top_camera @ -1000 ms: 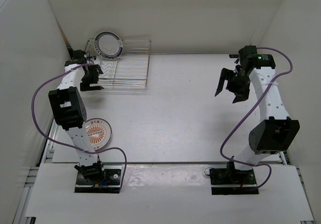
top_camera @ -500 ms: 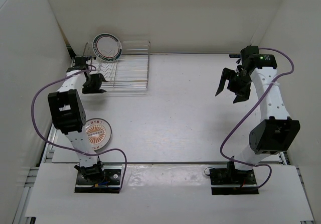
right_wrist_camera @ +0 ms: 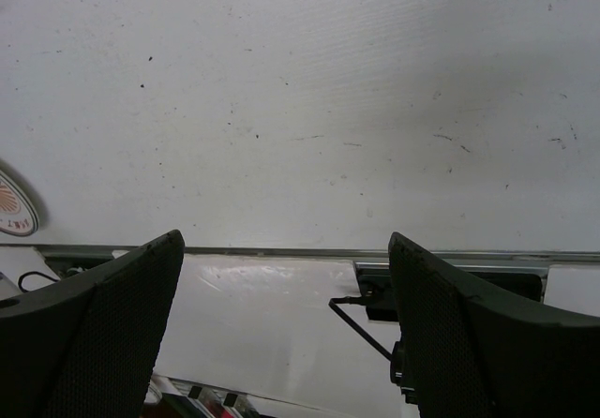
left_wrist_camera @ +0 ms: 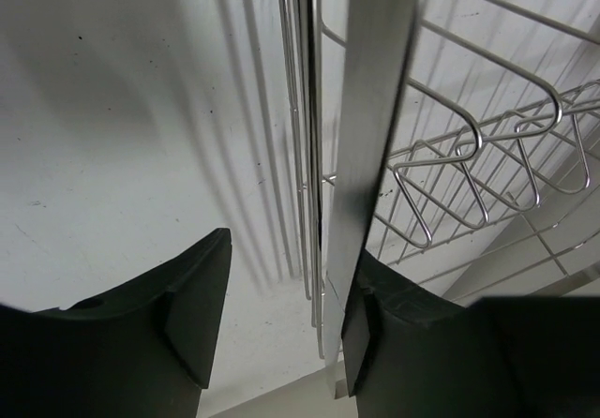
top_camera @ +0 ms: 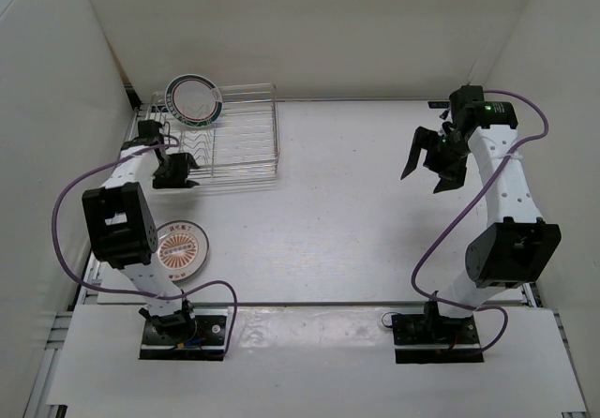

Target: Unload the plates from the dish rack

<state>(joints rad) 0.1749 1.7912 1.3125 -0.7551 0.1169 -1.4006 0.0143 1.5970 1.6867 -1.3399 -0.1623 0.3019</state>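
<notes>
The silvery wire dish rack stands at the far left of the table. One white plate with a dark teal rim stands upright in its back left corner. A second plate, with an orange sunburst, lies flat on the table by the left arm's base. My left gripper is at the rack's front left corner. In the left wrist view its fingers straddle the rack's edge bar. The right finger touches the bar and the left finger stands clear of the wires, so the left gripper is about half open. My right gripper hangs wide open above the right side, holding nothing.
White walls close in the table on the left, back and right. The rack stands close to the left wall. The right wrist view looks down at bare table, the front rail and a sliver of the orange plate.
The left gripper's jaws have narrowed around the rack's edge. The rack and its teal-rimmed plate have shifted left and toward the near side. The right arm has not moved.
</notes>
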